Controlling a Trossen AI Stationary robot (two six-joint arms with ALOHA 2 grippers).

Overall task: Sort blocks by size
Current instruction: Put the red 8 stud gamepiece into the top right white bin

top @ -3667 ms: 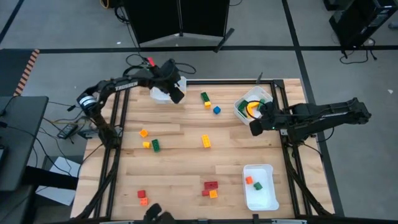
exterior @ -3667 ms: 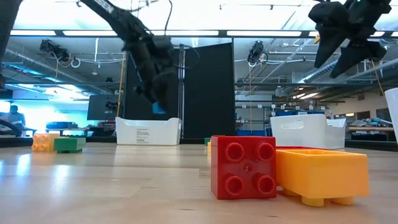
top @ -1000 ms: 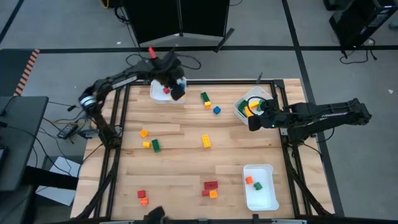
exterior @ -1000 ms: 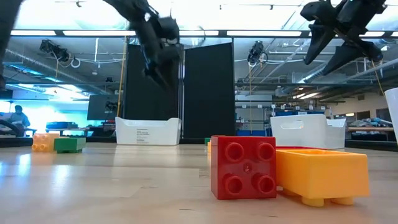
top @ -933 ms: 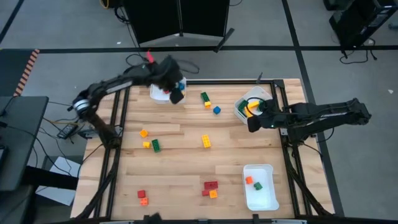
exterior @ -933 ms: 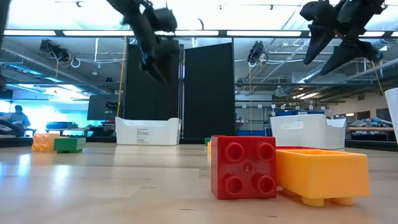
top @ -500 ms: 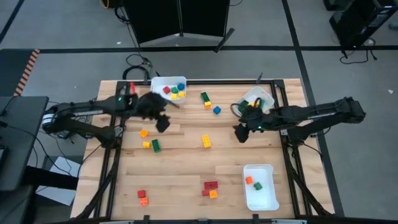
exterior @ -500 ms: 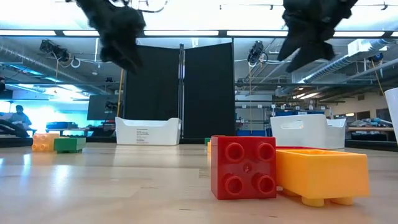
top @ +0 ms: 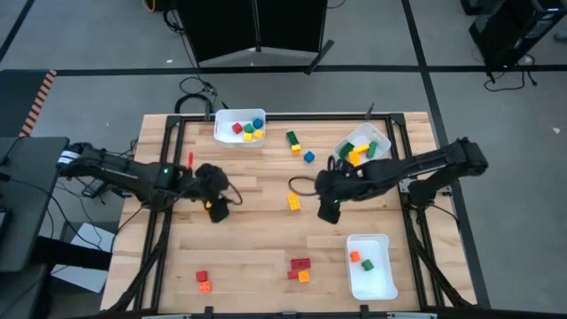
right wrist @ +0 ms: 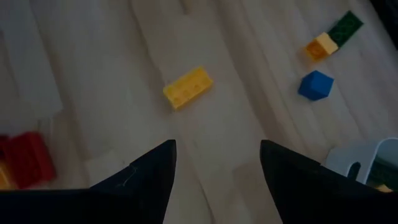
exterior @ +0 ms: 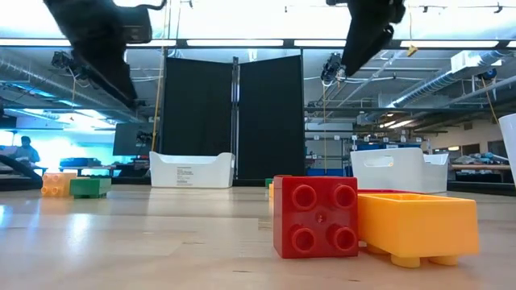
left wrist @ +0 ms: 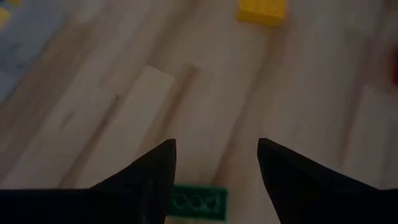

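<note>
Near edge of the wooden table (top: 266, 248): red brick (exterior: 315, 217) with an orange brick (exterior: 418, 225) touching its side, close before the low camera; a small red and orange pair (top: 203, 281) lies toward the left corner.
White bin, near right (top: 371, 267): holds one orange and one green piece.
Left gripper (top: 219, 210): low over the table's left side, fingers parted at a moderate width, nothing between them; a green brick (left wrist: 198, 201) lies on the wood just under the gap in the left wrist view; a small orange block (top: 205, 189) sits beside the gripper, partly hidden by the arm.
Right gripper (top: 329, 213): over mid-table, right of centre, fingers likewise parted and empty; a yellow brick (top: 292, 201) lies just beside it, toward the table's middle, apart from the fingers.
Farther on: a blue cube (top: 308, 157) alone; a green and yellow pair (top: 292, 140) beyond it, touching each other.
White bin, far right (top: 361, 147): tilted; yellow and green pieces inside, number unclear.
White bin, far left of centre (top: 239, 128): red, yellow and blue small blocks inside.
Room beyond, low view: a person (exterior: 24, 150) seated at far left.
</note>
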